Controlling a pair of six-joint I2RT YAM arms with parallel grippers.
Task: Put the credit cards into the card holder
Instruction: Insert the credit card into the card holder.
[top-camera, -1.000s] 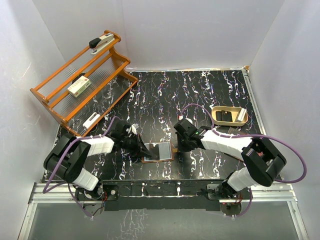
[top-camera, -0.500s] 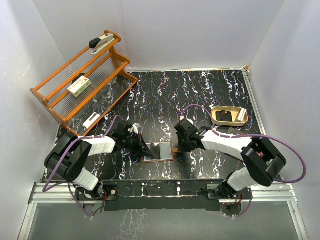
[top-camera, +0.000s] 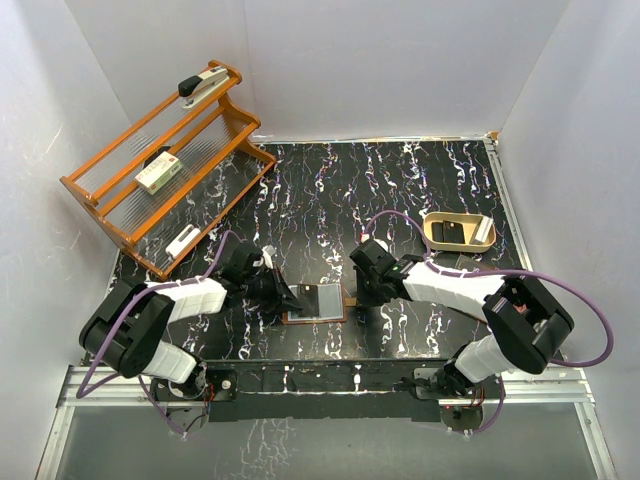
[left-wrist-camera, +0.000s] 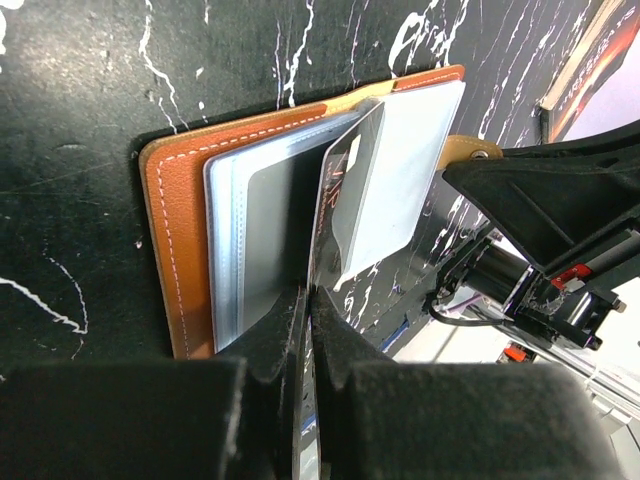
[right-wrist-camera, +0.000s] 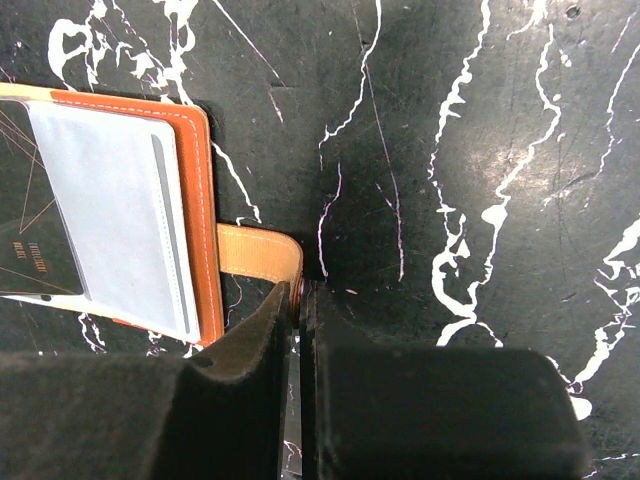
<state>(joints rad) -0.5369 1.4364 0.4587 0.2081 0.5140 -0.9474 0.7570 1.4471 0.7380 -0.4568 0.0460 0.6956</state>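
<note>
Right gripper (right-wrist-camera: 298, 292) on card holder (right-wrist-camera: 196, 200) tab (right-wrist-camera: 255, 252)

White walls (top-camera: 380, 60), blk marbled table (top-camera: 400, 190) w/ white veins, orange rack (top-camera: 190, 150) back-left.

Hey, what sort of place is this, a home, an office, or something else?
Most likely a robotics lab test booth: plain white walls box in a black marbled table, a left arm and right arm are mounted on a metal rail at its edge, and a wooden rack holds staged props.
</note>
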